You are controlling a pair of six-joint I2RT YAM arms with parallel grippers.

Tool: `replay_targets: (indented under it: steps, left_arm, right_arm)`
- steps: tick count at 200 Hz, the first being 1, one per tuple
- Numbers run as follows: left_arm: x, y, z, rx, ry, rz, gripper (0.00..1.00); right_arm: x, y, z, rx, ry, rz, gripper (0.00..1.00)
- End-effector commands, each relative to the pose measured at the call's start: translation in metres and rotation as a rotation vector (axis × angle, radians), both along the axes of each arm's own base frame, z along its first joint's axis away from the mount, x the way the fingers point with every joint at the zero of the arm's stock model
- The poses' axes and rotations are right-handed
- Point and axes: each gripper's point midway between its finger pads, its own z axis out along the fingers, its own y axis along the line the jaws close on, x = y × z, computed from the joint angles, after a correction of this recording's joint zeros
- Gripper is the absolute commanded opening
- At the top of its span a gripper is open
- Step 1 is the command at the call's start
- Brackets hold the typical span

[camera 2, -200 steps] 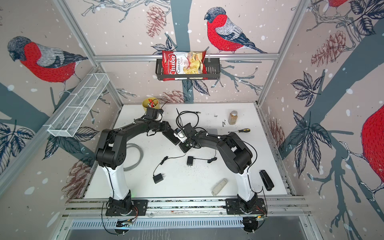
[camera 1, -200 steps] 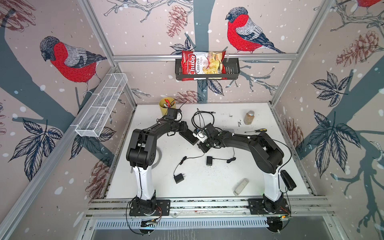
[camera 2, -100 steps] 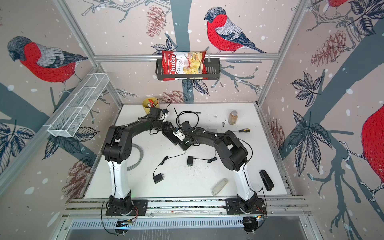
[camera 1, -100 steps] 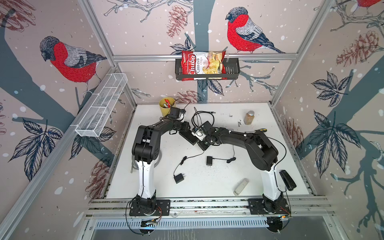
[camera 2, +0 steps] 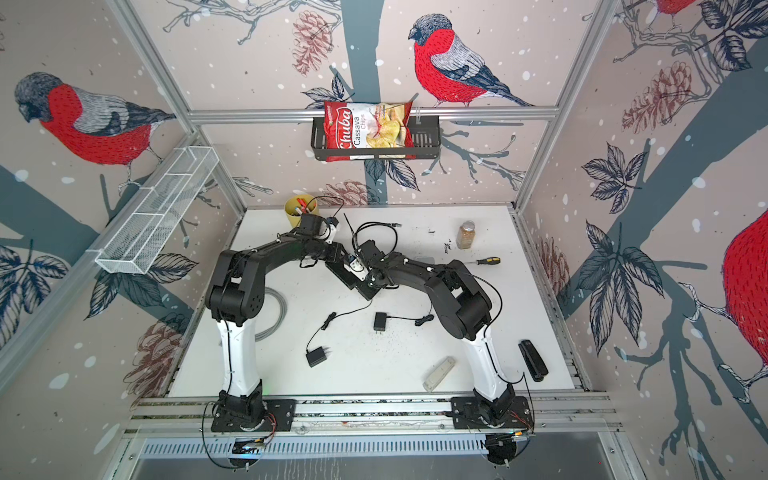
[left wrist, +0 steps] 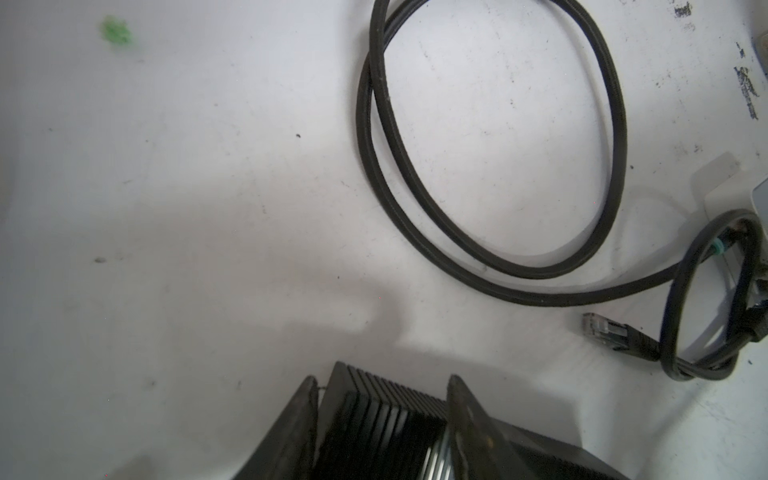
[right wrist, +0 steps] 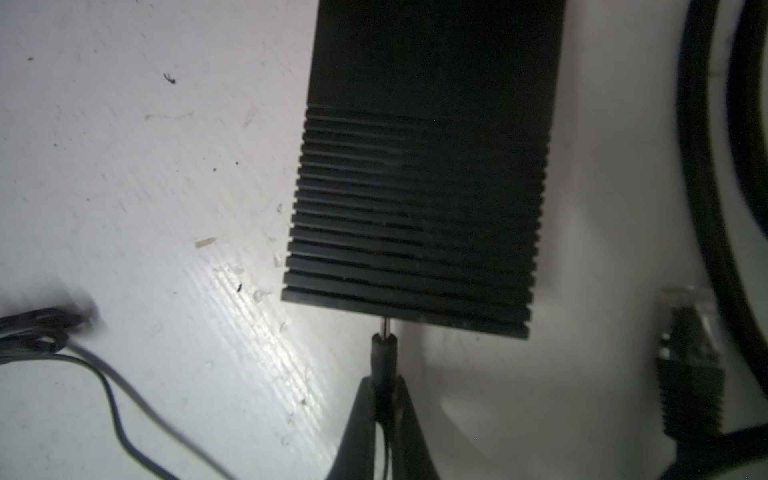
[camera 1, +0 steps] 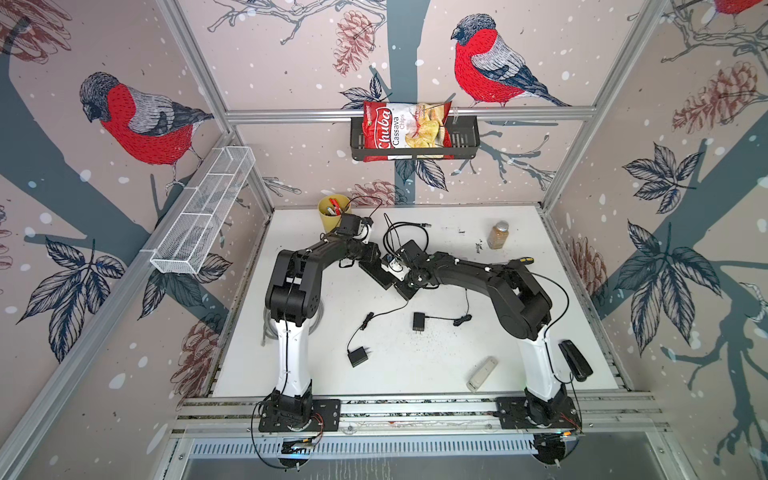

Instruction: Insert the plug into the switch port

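Observation:
The switch (camera 1: 377,272) is a black ribbed box lying on the white table (camera 1: 457,353) at the middle, seen in both top views (camera 2: 343,275). My left gripper (left wrist: 381,377) is open and straddles one end of the switch (left wrist: 386,415). One finger touches it and a thin gap shows at the other finger (left wrist: 305,399). My right gripper (right wrist: 384,380) is shut on the plug (right wrist: 383,353), a thin black barrel plug. Its metal tip meets the edge of the switch (right wrist: 415,187) at the opposite end. In a top view my right gripper (camera 1: 409,282) sits at that near end.
A looped black network cable (left wrist: 490,166) with a clear connector (left wrist: 602,330) lies just behind the switch. Two black power adapters (camera 1: 418,321) (camera 1: 359,356), a grey bar (camera 1: 482,373) and a stapler (camera 1: 575,359) lie nearer the front. A yellow cup (camera 1: 332,210), bottle (camera 1: 498,235) and screwdriver (camera 1: 524,260) stand further back.
My left gripper's jaws have narrowed around the switch, and the left arm's elbow has swung to the right. My right gripper has stayed shut on the plug at the switch's end.

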Motion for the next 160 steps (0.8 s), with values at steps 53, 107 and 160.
replay_targets:
  steps: [53,107,160]
  left_arm:
    - [-0.004,-0.011,0.004,-0.041,0.010,-0.039,0.49]
    - [-0.012,-0.017,0.002,-0.059,0.025,-0.081,0.49]
    - [-0.016,-0.028,-0.013,-0.005,0.050,-0.170,0.47]
  right_arm:
    - [-0.003,-0.020,-0.013,-0.110,0.039,-0.033,0.03]
    - [0.012,-0.018,-0.007,-0.102,-0.006,-0.087,0.03]
    - [0.019,-0.016,-0.006,-0.123,-0.048,-0.068,0.03]
